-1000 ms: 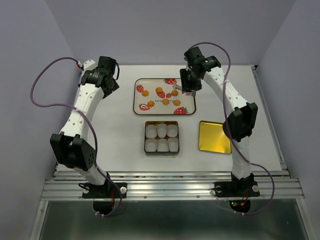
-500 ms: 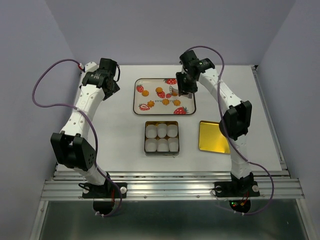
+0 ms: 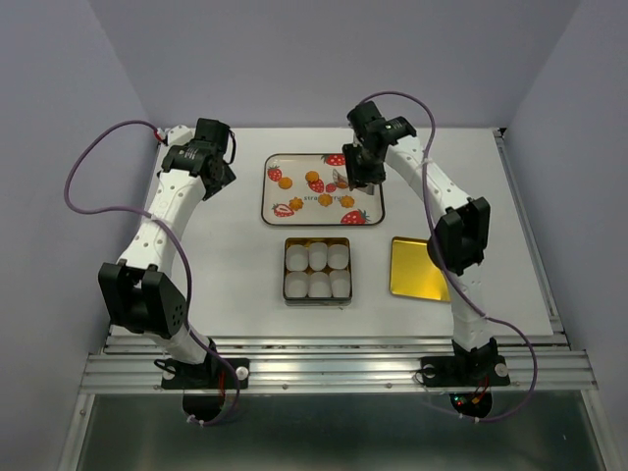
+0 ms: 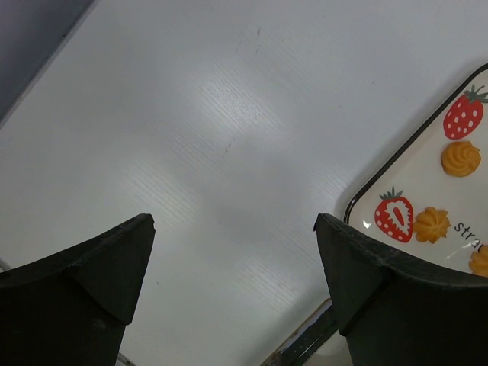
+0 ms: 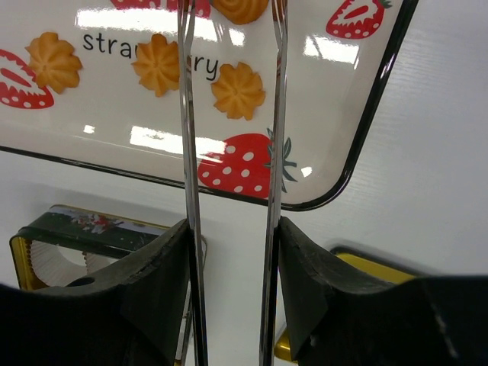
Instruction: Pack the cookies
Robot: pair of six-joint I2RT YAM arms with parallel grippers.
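Several orange-yellow cookies [image 3: 312,178] lie on a strawberry-printed tray [image 3: 274,159] at the back middle of the table. My right gripper [image 3: 357,173] hovers over the tray's right part, shut on a pair of metal tongs [image 5: 187,114]. The tong arms run out past the frame's top on either side of a cookie [image 5: 240,8]; more cookies [image 5: 158,63] lie to its left. My left gripper [image 3: 220,169] stands open and holds nothing, left of the tray, above bare table. In the left wrist view [image 4: 232,229] the tray's corner shows with cookies [image 4: 431,224].
An open tin [image 3: 316,242] lined with white paper cups stands in front of the tray. Its gold lid [image 3: 420,267] lies to the tin's right. A table edge rail [image 3: 334,365] runs along the near side.
The right arm has swung left with the tongs, further over the tray's cookies. The left arm has shifted only slightly.
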